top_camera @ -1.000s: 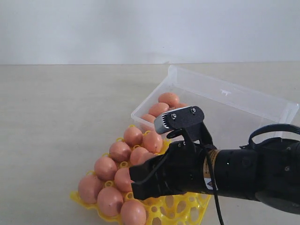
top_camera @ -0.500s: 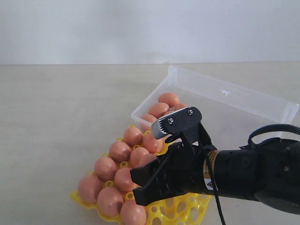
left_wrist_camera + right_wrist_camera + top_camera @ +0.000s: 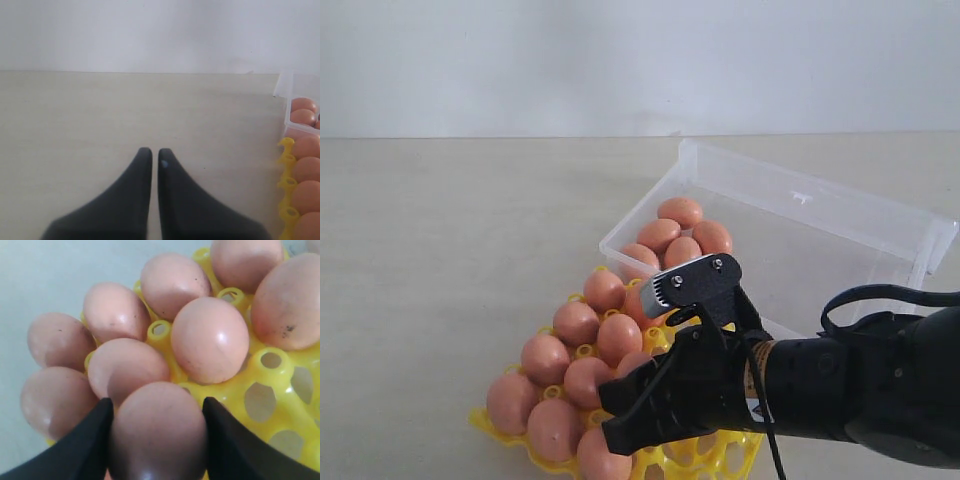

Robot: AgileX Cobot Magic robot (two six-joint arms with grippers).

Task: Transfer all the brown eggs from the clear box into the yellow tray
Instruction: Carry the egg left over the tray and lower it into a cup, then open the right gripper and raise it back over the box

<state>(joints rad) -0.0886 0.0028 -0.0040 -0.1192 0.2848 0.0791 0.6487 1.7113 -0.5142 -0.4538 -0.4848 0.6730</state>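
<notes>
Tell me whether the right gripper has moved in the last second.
Yes. The right gripper, holding a brown egg, has dropped lower over the yellow tray, uncovering eggs in the clear box.

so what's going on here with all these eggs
The right gripper holds a brown egg between its fingers over the yellow tray, where many cups are already filled. Five more brown eggs show in the clear box. The left gripper is shut and idle over the table.

Blk arm (image 3: 840,385), jaws — silver bracket (image 3: 694,280), 2 screws (image 3: 717,265).
</notes>
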